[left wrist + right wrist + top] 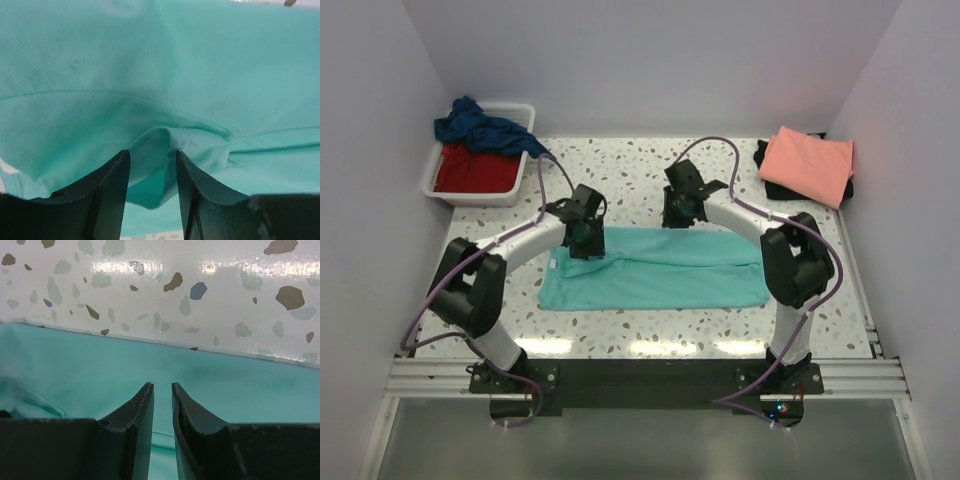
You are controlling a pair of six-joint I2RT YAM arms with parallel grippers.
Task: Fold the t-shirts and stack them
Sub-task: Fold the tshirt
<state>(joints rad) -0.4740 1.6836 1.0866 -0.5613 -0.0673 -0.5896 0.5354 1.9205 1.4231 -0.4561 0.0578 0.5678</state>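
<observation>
Where the left gripper (151, 155) meets the cloth, we see its two fingers part open around a raised ridge of the teal shirt (670, 270), with the fabric bunched between them. The right gripper (162, 386) has its fingers drawn almost together, leaving only a thin slit, just above the shirt near its far edge. No cloth is caught there. The teal shirt lies as a long band across the middle of the speckled table (620, 180). In the far left corner a white tub (523, 110) holds a red shirt (475, 170), and a navy shirt (480, 128) is heaped over its rim. In the far right corner a folded salmon shirt (808, 162) rests on a black shirt (763, 155).
</observation>
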